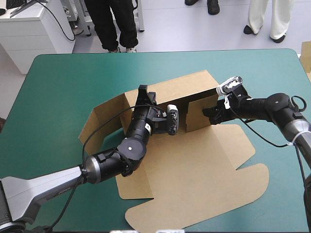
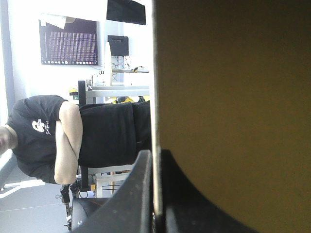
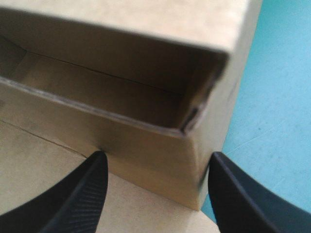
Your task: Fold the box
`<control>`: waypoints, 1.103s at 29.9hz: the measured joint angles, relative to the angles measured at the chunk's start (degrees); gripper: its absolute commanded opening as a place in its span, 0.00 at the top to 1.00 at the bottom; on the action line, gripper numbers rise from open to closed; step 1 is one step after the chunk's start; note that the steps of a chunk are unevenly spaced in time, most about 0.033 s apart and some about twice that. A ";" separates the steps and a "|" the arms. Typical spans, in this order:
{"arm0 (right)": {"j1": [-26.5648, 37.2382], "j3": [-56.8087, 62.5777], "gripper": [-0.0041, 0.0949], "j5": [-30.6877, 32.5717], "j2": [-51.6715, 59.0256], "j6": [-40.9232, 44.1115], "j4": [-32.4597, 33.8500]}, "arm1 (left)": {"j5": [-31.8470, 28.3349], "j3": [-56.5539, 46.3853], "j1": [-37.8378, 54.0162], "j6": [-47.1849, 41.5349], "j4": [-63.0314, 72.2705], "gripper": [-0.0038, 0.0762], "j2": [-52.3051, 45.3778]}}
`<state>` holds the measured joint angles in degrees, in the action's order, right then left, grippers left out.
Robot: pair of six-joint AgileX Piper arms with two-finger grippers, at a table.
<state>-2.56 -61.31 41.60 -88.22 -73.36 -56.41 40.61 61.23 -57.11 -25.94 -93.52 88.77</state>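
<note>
- The teal-green table (image 1: pixel 58 82) is seen from above, with the brown box (image 1: pixel 194 165) lying across its middle
- A far wall (image 1: pixel 184 87) of the box is raised upright, and a shorter panel (image 1: pixel 194 114) is stood up at its right end
- At the left end a flap (image 1: pixel 99 121) is splayed outward
- The lid (image 1: pixel 204 194) is laid flat toward the table's near edge
- The left gripper (image 1: pixel 142 91) is set at the far wall's top edge (its arm entering from the near left corner)
- The right gripper (image 1: pixel 208 114) is placed at the shorter panel's right side
</note>
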 measured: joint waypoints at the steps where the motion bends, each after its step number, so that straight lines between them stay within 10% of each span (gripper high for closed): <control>1: 0.00 0.00 0.23 0.00 0.00 -1.85 -0.13 | 0.00 0.00 0.00 0.00 0.01 0.99 0.00; 14: 0.00 0.00 0.13 -3.62 -0.07 -15.81 -10.40 | -0.06 0.00 0.00 -0.02 -0.29 0.99 0.00; 19: 0.00 -0.05 0.34 -3.40 -1.34 -18.21 -14.99 | 0.00 0.00 0.00 -0.02 -0.29 0.99 0.00; 26: 0.00 -1.04 0.97 -4.97 -2.74 -18.62 -15.78 | 0.23 0.00 0.00 -0.16 -0.24 0.99 0.11; 33: 0.11 -2.11 0.98 -6.59 -3.18 -18.35 -16.18 | 0.77 0.00 0.00 -0.20 -0.01 0.99 0.11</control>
<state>-2.45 -63.43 35.01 -91.41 -91.72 -72.59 41.38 61.23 -57.11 -26.15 -93.53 88.88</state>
